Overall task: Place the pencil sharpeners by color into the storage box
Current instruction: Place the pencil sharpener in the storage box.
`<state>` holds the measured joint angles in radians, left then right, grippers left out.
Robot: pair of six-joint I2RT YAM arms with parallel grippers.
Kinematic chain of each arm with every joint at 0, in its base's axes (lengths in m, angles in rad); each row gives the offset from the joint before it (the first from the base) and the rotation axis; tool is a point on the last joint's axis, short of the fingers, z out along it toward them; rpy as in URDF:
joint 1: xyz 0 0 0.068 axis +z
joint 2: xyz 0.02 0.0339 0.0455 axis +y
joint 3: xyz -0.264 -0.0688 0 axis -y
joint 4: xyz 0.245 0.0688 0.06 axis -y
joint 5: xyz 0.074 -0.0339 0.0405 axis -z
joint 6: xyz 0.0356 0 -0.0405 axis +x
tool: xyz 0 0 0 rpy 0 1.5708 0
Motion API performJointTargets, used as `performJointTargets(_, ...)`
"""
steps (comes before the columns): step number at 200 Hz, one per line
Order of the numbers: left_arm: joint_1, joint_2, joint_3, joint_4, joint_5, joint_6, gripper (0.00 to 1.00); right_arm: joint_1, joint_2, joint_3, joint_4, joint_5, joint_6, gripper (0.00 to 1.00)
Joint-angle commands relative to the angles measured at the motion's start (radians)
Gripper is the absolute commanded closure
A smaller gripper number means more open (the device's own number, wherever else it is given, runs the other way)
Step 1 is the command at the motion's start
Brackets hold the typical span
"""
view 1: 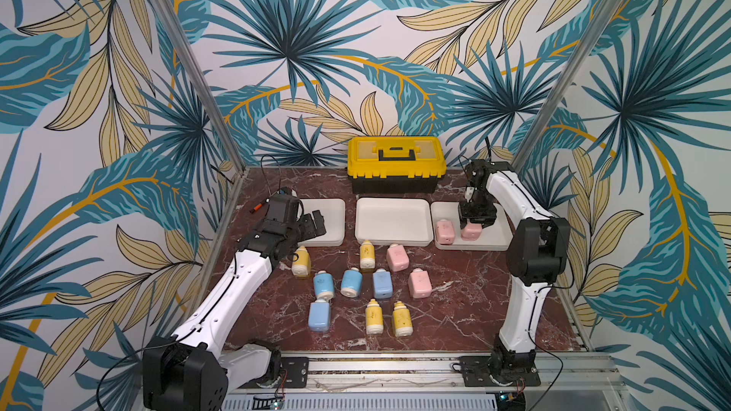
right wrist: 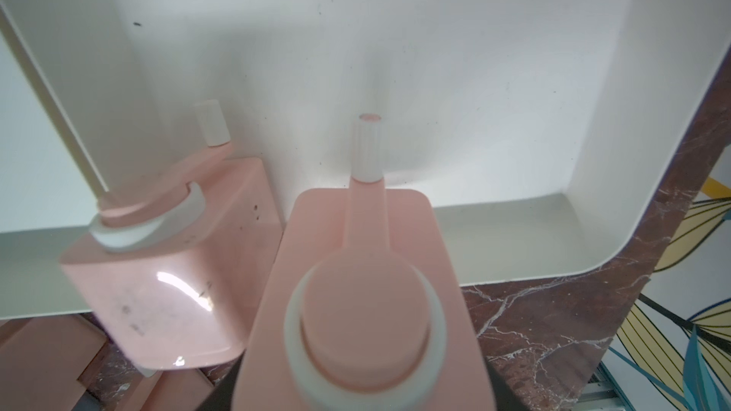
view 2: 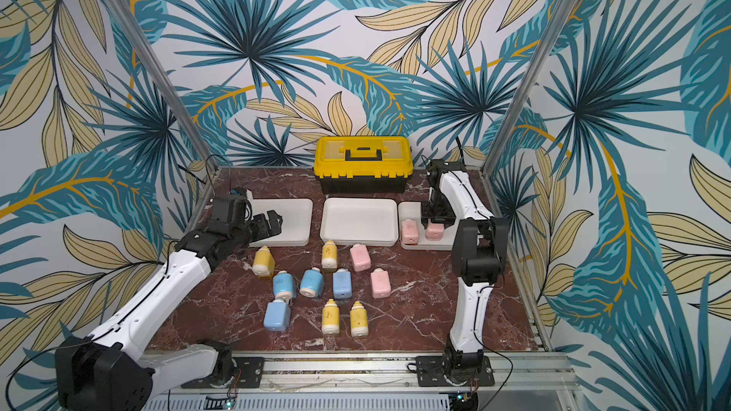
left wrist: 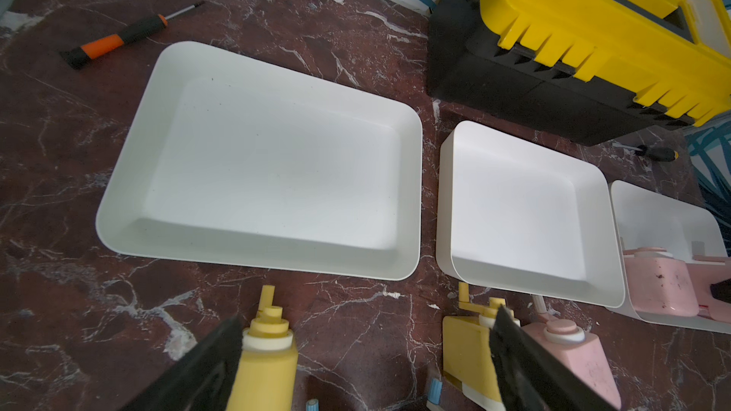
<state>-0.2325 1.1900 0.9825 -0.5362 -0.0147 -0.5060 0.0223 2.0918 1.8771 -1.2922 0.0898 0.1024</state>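
Three white trays of the storage box stand in a row: left point(view 1: 330, 211), middle point(view 1: 391, 219), right point(view 1: 498, 241). My right gripper point(view 1: 472, 227) is shut on a pink pencil sharpener point(right wrist: 364, 290), low inside the right tray point(right wrist: 514, 112), beside another pink one point(view 1: 445, 232) lying there. My left gripper point(view 1: 312, 223) hangs open and empty over the left tray's near corner; its fingers point(left wrist: 205, 369) frame yellow sharpeners on the table. On the table lie two pink point(view 1: 397, 256), several blue point(view 1: 351, 282) and several yellow point(view 1: 374, 316) sharpeners.
A yellow-and-black toolbox point(view 1: 396, 164) stands behind the trays at the back wall. An orange-handled screwdriver point(left wrist: 114, 39) lies left of the left tray, and a small dark one point(left wrist: 656, 152) lies beside the toolbox. Metal frame posts flank the table.
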Motion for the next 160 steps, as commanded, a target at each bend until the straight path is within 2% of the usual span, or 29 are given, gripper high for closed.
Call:
performJointTargets(1, -0.002, 0.014, 0.022, -0.001, 0.000, 0.007, 0.01, -0.005, 0.016, 0.023, -0.036, -0.019, -0.022, 0.61)
performJointTargets(160, -0.002, 0.018, 0.024, 0.000, -0.002, 0.016, 0.01, -0.005, 0.109, 0.036, -0.055, -0.080, -0.022, 0.61)
